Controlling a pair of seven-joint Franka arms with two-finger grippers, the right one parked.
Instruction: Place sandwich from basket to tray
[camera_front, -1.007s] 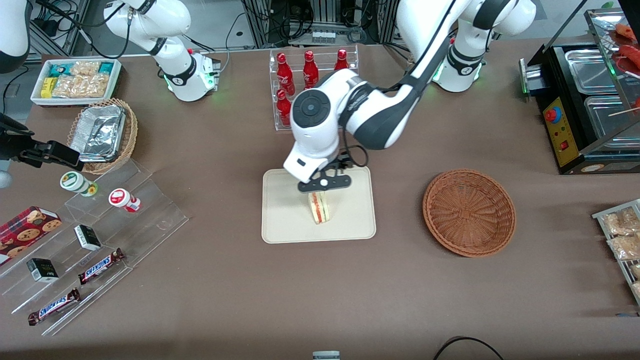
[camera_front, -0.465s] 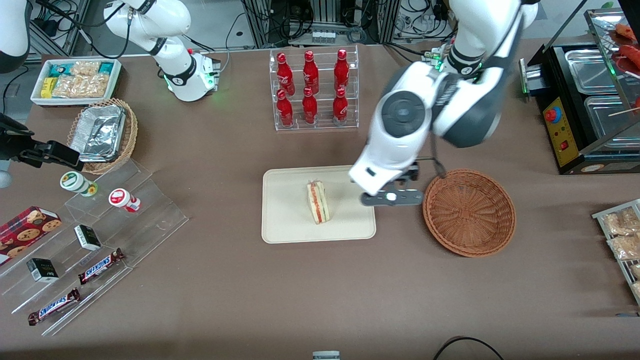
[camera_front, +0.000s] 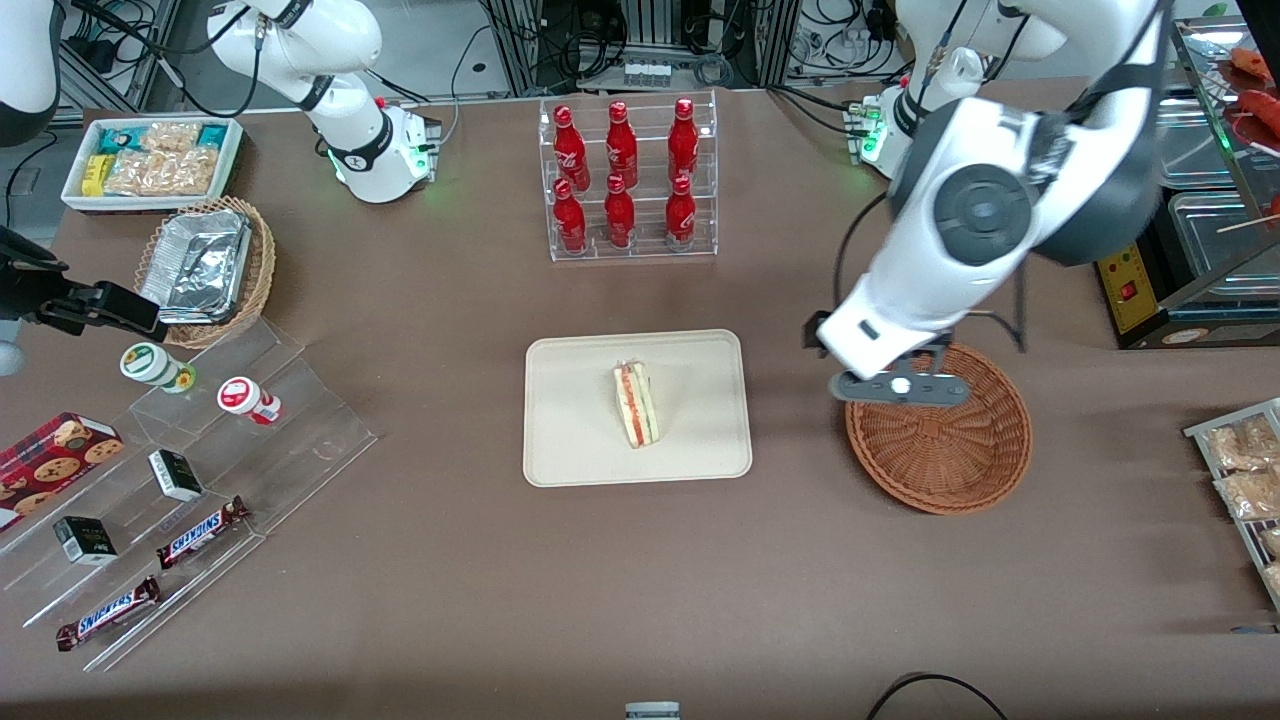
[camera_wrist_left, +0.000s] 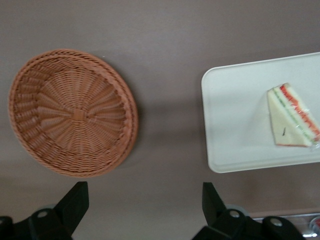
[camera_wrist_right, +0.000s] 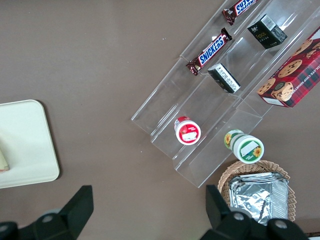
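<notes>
The sandwich (camera_front: 636, 405) lies on its side on the tray (camera_front: 570, 450), near the tray's middle, with its red, orange and green filling edge showing; nothing touches it. The basket (camera_front: 955, 460) sits on the desk (camera_front: 420, 580) toward the working arm's end, apart from the tray, and the wrist view shows its woven bowl (camera_wrist_left: 72, 112) holding nothing. The hand (camera_front: 900, 388) hangs above the basket's rim on the side nearest the tray, high off the desk; its two fingers (camera_wrist_left: 74, 202) stand spread wide with nothing between them.

Judging by this layout, the placing step looks done: the sandwich is in the tray and released. What remains seems to be only clearing away, so the next move calls for carrying the arm off from the tray without sweeping low over it or the basket.
</notes>
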